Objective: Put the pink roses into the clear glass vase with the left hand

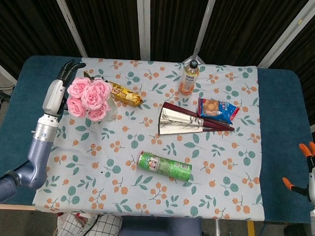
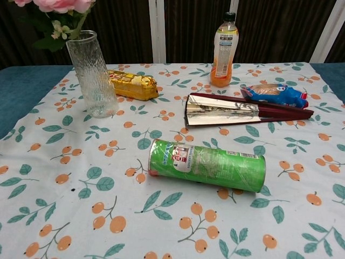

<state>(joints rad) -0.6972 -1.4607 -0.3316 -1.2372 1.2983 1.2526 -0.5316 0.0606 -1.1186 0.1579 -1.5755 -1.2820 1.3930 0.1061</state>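
The pink roses (image 1: 89, 98) stand in the clear glass vase (image 2: 92, 75) at the table's back left, their blooms leaning toward the left edge. In the chest view only the lowest blooms and leaves of the roses (image 2: 56, 6) show above the vase rim. My left hand (image 1: 65, 73) hovers just left of the blooms, over the blue edge, fingers apart and holding nothing. It is out of the chest view. My right hand (image 1: 310, 174) hangs off the table's front right corner, orange-tipped fingers spread, empty.
A gold foil packet (image 1: 126, 95) lies just right of the vase. An orange drink bottle (image 1: 189, 77) stands at the back centre. A dark folded fan (image 1: 191, 121), a blue snack bag (image 1: 218, 108) and a green chip can (image 1: 165, 167) lie on the floral cloth (image 1: 143, 201).
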